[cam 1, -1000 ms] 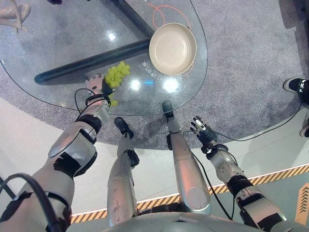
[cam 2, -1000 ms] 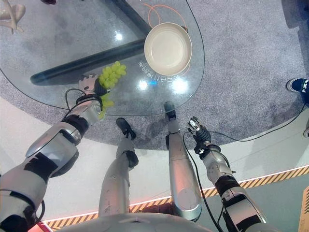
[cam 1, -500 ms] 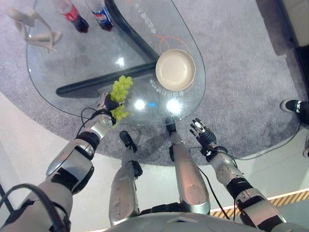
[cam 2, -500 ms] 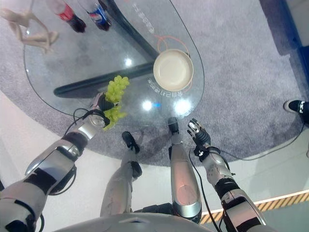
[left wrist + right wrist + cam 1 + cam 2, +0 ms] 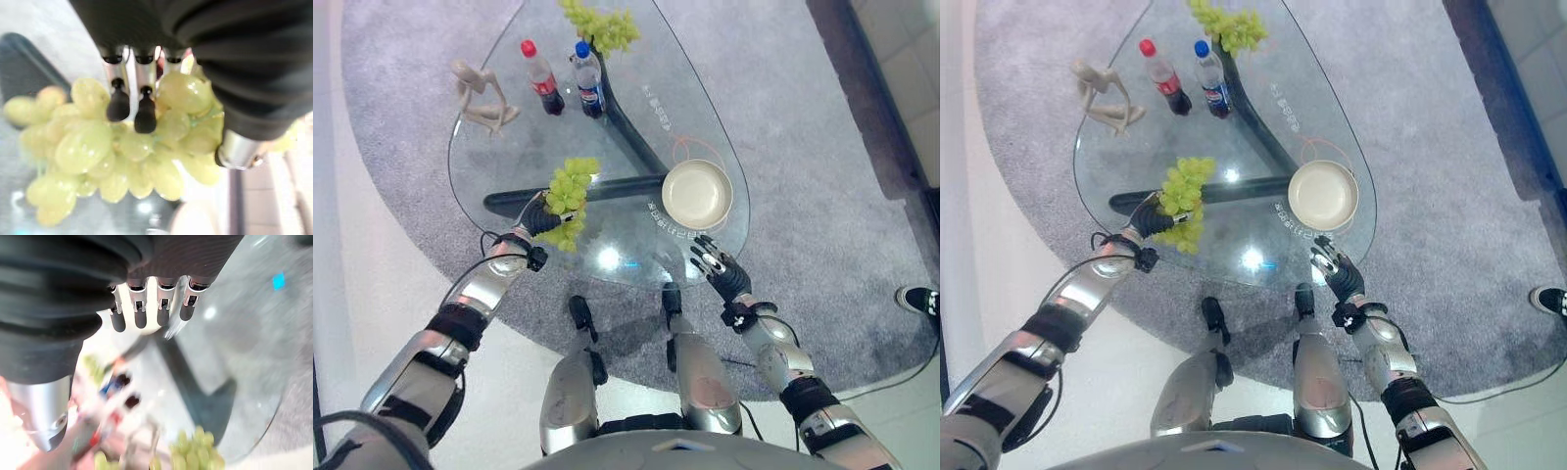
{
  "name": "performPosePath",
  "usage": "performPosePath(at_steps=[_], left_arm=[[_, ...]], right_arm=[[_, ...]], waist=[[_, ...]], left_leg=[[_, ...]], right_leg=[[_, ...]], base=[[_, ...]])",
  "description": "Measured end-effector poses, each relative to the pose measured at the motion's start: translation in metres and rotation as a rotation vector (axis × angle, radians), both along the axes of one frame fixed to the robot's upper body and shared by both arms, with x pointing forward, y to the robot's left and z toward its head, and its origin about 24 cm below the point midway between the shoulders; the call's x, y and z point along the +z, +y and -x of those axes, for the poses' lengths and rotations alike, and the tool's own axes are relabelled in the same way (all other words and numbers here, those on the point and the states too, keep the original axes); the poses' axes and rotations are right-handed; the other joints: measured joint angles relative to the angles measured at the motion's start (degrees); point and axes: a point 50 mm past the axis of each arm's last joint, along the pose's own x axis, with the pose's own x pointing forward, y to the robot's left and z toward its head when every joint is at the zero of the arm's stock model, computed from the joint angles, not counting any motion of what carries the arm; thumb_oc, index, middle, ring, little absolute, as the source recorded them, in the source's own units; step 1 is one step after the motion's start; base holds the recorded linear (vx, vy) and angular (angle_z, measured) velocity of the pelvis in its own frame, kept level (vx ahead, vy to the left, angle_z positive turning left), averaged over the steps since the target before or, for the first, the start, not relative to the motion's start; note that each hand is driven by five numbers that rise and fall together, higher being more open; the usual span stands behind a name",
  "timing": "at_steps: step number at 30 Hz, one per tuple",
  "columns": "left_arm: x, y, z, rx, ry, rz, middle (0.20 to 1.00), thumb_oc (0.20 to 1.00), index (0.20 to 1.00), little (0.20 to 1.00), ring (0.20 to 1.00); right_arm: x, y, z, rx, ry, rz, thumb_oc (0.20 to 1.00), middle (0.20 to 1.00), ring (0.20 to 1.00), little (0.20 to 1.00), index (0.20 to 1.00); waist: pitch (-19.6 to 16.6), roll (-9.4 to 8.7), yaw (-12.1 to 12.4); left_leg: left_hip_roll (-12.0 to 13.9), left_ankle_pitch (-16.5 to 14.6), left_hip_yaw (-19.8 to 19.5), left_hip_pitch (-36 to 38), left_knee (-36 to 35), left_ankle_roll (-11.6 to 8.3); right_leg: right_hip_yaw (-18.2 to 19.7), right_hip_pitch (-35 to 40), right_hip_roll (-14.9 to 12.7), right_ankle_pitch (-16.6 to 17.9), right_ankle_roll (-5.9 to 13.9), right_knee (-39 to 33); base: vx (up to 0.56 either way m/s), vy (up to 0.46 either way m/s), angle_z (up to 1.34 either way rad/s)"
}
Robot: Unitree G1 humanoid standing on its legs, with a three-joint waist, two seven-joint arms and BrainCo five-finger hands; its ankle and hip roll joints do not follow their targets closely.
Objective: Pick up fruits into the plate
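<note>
The right hand (image 5: 720, 275) is held with fingers spread at the near right edge of the glass table (image 5: 636, 255), gripping nothing. Left of it, a bunch of green grapes (image 5: 568, 188) is gripped in the left hand (image 5: 541, 219). The plate (image 5: 697, 194) sits farther right, bare. Another grape bunch (image 5: 602, 24) lies at the far end.

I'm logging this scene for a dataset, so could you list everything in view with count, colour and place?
Glass table: one, clear, on the grey carpet.
Plate: one, cream, on the table's right side.
Held grapes: one green bunch, in the left hand.
Far grapes: one green bunch, at the table's far end.
Bottles: two, one red-capped, one blue-capped, far side of the table.
Figurine: one, beige, left of the bottles.
Shoe: a person's, dark, right edge.
Left hand: curled round grapes.
Right hand: open, near the plate.
</note>
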Motion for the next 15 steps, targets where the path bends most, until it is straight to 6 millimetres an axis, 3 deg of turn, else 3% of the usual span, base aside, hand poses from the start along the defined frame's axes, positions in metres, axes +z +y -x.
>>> performPosePath(at_steps=[1,11,15], left_arm=[[0.003,-0.001,0.002,-0.020,0.001,0.004,0.200,0.200,0.200,0.200,0.200],[-0.007,-0.027,0.038,-0.389,0.205,0.135,0.200,0.200,0.200,0.200,0.200],[-0.006,-0.040,0.045,-0.507,0.265,0.197,0.200,0.200,0.200,0.200,0.200]], right_arm=[[0.003,0.001,0.000,0.016,-0.009,0.005,1.000,1.000,1.000,1.000,1.000],[0.014,0.000,0.014,0.367,0.016,0.119,1.000,1.000,1.000,1.000,1.000],[0.014,0.004,0.019,0.469,0.054,0.130,1.000,1.000,1.000,1.000,1.000]], waist=[[-0.06,-0.05,0.32],[-14.88,0.38,4.09],[-17.98,0.76,5.14]], left_leg=[[0.01,-0.08,-0.26,0.56,0.00,-0.07],[0.25,-2.35,-2.83,5.79,-0.32,-0.80],[0.15,-2.56,-3.87,6.75,-0.33,-1.02]], right_leg=[[-0.26,0.91,0.00,0.00,0.00,-0.40],[-3.89,8.41,-0.39,-1.82,0.36,-2.59],[-5.16,10.25,-0.55,-2.11,0.51,-2.60]], base=[[0.17,-0.024,0.23],[0.12,0.001,0.15],[0.05,0.012,0.16]])
